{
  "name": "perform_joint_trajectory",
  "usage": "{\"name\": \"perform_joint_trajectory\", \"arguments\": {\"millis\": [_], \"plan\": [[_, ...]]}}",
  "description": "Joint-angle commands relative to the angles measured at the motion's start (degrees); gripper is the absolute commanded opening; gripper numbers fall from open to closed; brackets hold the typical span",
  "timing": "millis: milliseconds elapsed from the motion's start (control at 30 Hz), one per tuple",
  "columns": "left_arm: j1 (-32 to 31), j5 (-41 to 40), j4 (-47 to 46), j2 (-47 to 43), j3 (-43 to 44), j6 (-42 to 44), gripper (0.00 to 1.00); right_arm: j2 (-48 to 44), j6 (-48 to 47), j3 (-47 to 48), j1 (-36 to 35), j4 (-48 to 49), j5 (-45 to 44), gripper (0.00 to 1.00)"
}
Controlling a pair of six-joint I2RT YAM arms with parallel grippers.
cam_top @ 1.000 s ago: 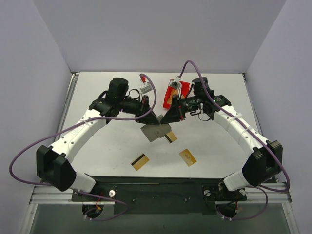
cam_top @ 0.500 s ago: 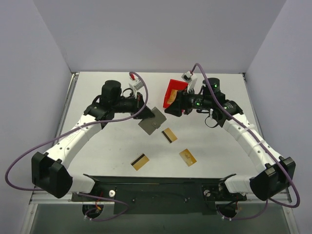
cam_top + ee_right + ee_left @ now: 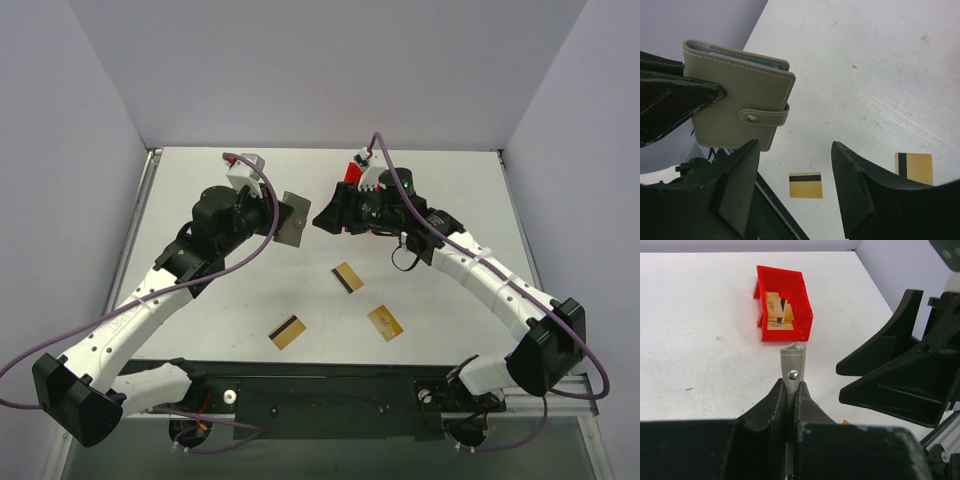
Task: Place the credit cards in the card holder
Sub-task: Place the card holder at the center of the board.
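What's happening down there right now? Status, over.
Left jaws shut on card holder, held up. Right jaws open beside it. Three cards on table. Holder's tab snapped closed.

Robot lab test cell, not a home or shop. Evidence: plain white tabletop (image 3: 440, 330) boxed in on 3 sides by flat lavender-grey wall panels (image 3: 320, 70). Left arm (image 3: 140, 310) and right arm (image 3: 480, 280) are bolted to a black base plate (image 3: 330, 385) at the near edge, w/ a metal rail (image 3: 137, 220) along the table side. Purple cables (image 3: 270, 200) loop loose to the wrist cams. Props are bench-style: red plastic bin (image 3: 785, 332), credit cards (image 3: 347, 277) laid flat.
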State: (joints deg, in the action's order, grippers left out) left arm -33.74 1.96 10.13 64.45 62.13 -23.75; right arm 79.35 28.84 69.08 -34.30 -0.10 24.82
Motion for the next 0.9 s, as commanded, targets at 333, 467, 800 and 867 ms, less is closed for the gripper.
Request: {"name": "perform_joint_trajectory", "arguments": {"millis": [333,467,800,867], "plan": [[-3.79,-10.48,-1.78,0.94,0.27,-2.88,0.0,5.02,7.46,2.9,-1.64,8.53,5.41,0.54],[-4.06,-10.66,-1.78,1.21,0.45,-2.88,0.0,5.55,7.55,3.34,-2.52,9.15,6.73,0.55],[-4.06,-8.38,-3.1,1.39,0.45,-3.32,0.0,7.4,8.25,4.13,-2.79,9.59,7.44,0.57],[-3.97,-7.06,-3.71,1.56,0.36,-3.76,0.0,8.18,8.51,4.4,-2.7,9.85,7.61,0.56]]}}
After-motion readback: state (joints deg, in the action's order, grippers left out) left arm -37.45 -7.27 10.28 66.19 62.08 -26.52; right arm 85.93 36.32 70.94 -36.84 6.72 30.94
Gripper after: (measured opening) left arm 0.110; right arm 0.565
